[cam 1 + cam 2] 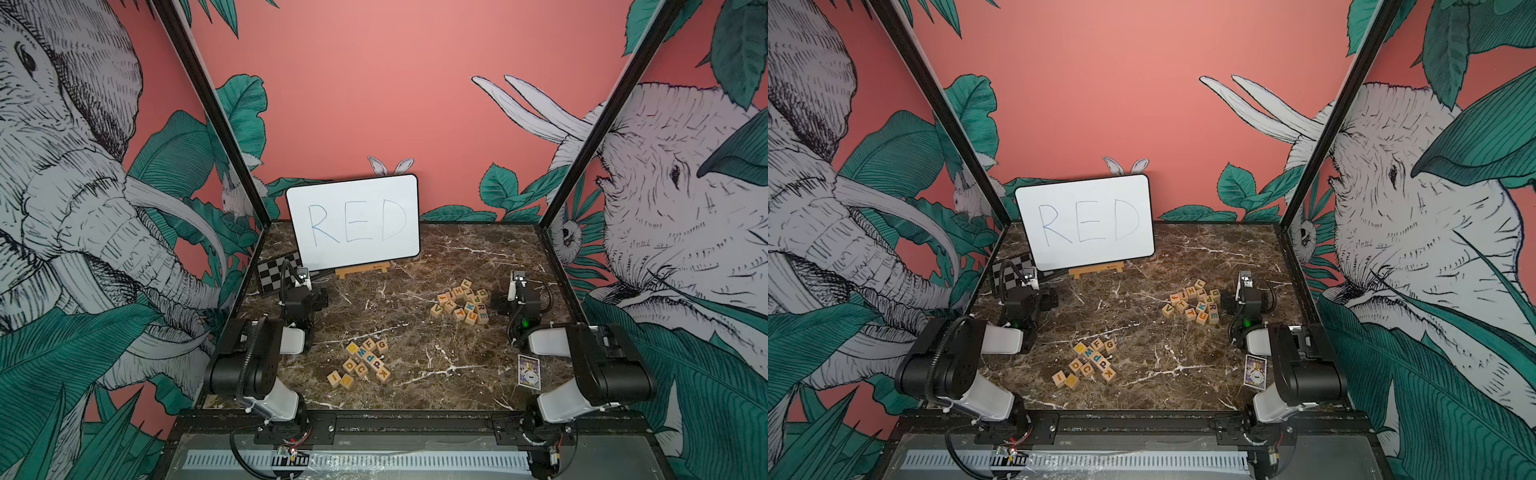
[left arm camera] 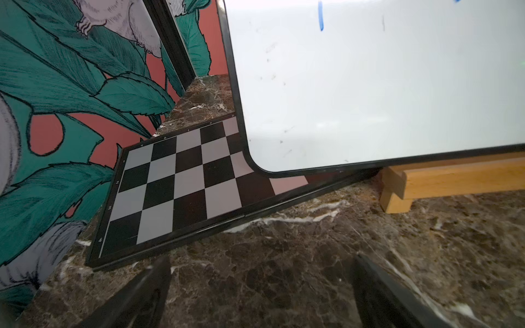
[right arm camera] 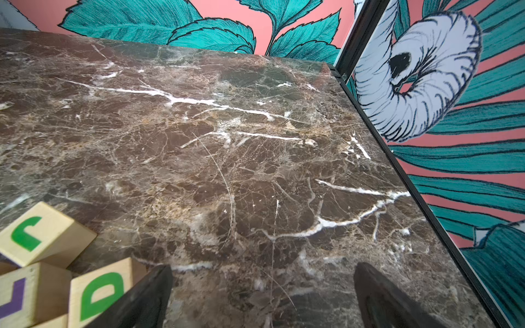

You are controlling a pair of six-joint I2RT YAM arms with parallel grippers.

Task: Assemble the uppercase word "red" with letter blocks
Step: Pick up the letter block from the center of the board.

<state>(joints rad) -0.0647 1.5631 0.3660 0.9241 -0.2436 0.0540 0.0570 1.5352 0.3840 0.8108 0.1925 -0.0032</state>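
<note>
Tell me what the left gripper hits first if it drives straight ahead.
Likely the near black edge of the black-and-grey checkered board, across a bare strip of brown marble table from the open left gripper. The white marker board stands just behind; depth is unclear.

Even, fairly bright, diffuse light; shadows soft. Pale sheen on whiteboard (image 2: 326, 133). Top views bow at edges. Wrist view: left gripper (image 2: 261, 258) blurred, too close.
</note>
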